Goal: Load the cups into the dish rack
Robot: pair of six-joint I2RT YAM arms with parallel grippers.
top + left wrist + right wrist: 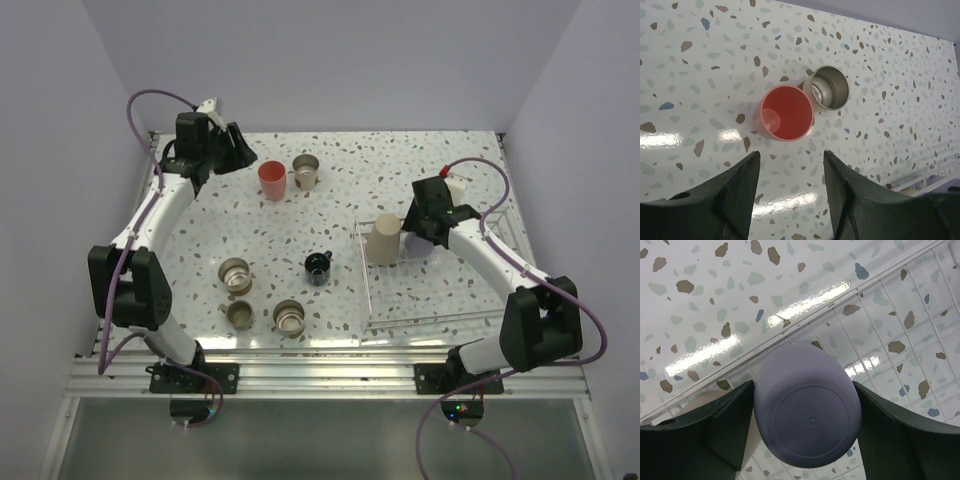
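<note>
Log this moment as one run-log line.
left pincer: open, short of coral cup | right pincer: letting go of lavender cup, over dish rack | racked: beige cup

on the table point(420, 165), the dish rack point(440, 300) is sitting at the right. the racked tumbler point(384, 238) is standing in its back left corner. the lavender tumbler point(807, 415) is sitting between the fingers of the right gripper point(428, 220), over the rack's floor. the back tumbler point(272, 180) is standing at the back left, with the back metal cup point(306, 171) just beside it on its right. the left gripper point(240, 155) is hovering left of both. the mug point(319, 267) is standing just left of the rack. the rear metal cup point(235, 273) is standing at the front left, with the front left metal cup point(240, 313) and the front right metal cup point(289, 317) before it.
</note>
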